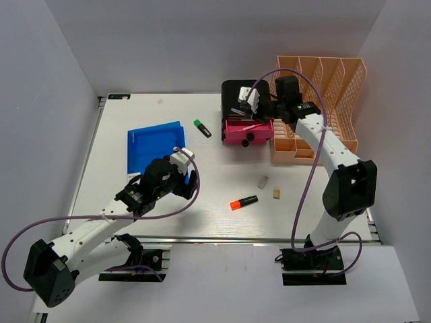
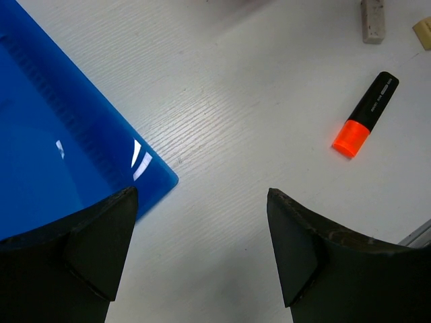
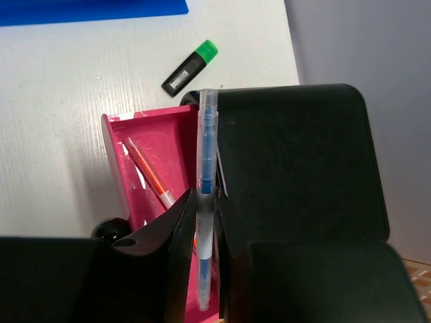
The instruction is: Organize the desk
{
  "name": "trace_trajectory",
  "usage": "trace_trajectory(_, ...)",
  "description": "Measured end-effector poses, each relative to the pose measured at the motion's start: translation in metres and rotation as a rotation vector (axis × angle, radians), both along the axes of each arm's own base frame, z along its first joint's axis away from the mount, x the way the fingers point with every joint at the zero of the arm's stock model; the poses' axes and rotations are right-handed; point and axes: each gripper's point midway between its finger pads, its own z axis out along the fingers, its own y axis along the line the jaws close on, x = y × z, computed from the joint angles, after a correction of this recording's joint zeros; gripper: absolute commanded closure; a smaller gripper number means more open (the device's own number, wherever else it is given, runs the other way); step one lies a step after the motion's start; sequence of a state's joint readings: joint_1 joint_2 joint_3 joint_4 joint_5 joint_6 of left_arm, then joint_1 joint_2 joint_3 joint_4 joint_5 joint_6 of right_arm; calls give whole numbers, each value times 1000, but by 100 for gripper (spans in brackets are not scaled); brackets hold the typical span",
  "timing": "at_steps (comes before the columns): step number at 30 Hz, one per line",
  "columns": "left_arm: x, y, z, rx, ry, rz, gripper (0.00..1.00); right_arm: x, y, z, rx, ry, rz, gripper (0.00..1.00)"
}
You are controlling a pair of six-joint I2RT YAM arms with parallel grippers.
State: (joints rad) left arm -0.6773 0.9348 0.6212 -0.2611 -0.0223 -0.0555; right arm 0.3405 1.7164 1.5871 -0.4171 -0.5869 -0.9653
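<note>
Two pincers are mine, and they are doing different things. My right pincer (image 1: 250,108) (image 3: 205,202) is closed narrowly on a slim clear plastic pen with a blue core (image 3: 207,148). The pen runs straight out past my fingertips. It hangs over the line where an open pink plastic drawer meets its black drawer unit with rounded corners (image 1: 232,91) (image 3: 296,161). A thin red pen (image 3: 151,175) lies slanted inside the pink drawer. Just beyond the pink drawer lies a black highlighter with a green cap (image 1: 202,128) (image 3: 190,67).

My left pincer (image 1: 180,176) (image 2: 202,195) is spread wide and holds nothing. It hovers over the near right corner of a glossy blue plastic folder (image 1: 155,148) (image 2: 47,134) that lies flat. Ahead and to my right is a black highlighter with an orange cap (image 1: 244,202) (image 2: 366,113), well apart from the folder. Further on are a small grey eraser block (image 1: 263,181) (image 2: 372,20) and a smaller tan one (image 1: 277,194) (image 2: 424,30).

All of this rests on the wide flat white table (image 1: 222,175) (image 2: 236,101) (image 3: 67,101), which fills the floor of the view from my bases to the back wall. A peach lattice file rack (image 1: 330,87) stands at its far right corner, just beside the pink drawer.
</note>
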Motion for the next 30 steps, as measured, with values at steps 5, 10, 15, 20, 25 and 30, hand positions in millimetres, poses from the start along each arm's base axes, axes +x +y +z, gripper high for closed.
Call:
trace_trajectory(5, -1, -1, 1, -2, -2, -7, 13, 3, -1, -18, -31, 30, -4, 63)
trace_trajectory(10, -2, -2, 6, -17, -13, -15, 13, 2, -6, -26, -53, 43, -21, 57)
trace_trajectory(15, -4, -4, 7, -27, -11, -32, 13, -16, -7, -18, -8, 86, -37, 97)
trace_trajectory(20, -5, -5, 9, -34, -14, -38, 17, -77, -10, 33, 128, 70, 12, 100)
trace_trajectory(25, -5, -5, 12, -41, -24, -38, 18, -118, -17, 41, 124, 34, 86, 100)
trace_trajectory(30, -5, -5, 13, -42, -26, -37, 16, -103, -37, -42, -40, 155, -22, 100)
